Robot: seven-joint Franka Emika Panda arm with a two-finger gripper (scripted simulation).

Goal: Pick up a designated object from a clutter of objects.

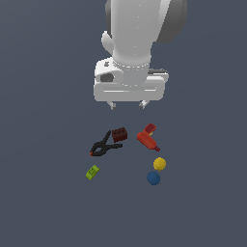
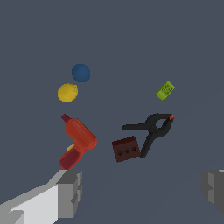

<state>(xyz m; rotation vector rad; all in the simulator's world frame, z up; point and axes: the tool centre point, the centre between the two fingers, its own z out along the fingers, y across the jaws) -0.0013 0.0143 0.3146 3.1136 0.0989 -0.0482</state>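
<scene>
The dark reddish-brown brick [image 1: 119, 134] lies on the grey floor in the middle of the clutter, touching the black spring clamp [image 1: 104, 145]. In the wrist view the brick [image 2: 126, 148] shows small holes on its side, with the clamp [image 2: 152, 129] beside it. My gripper [image 1: 128, 104] hangs open and empty well above the floor, over a spot just behind the brick. Its two fingers [image 2: 70, 192] stand wide apart in the wrist view, with the brick between and beyond them.
A red drill-like tool [image 1: 147, 137] lies to the exterior view's right of the brick. A yellow ball [image 1: 159, 164] and a blue ball [image 1: 153, 178] sit nearer. A lime-green block [image 1: 92, 171] lies at the near left.
</scene>
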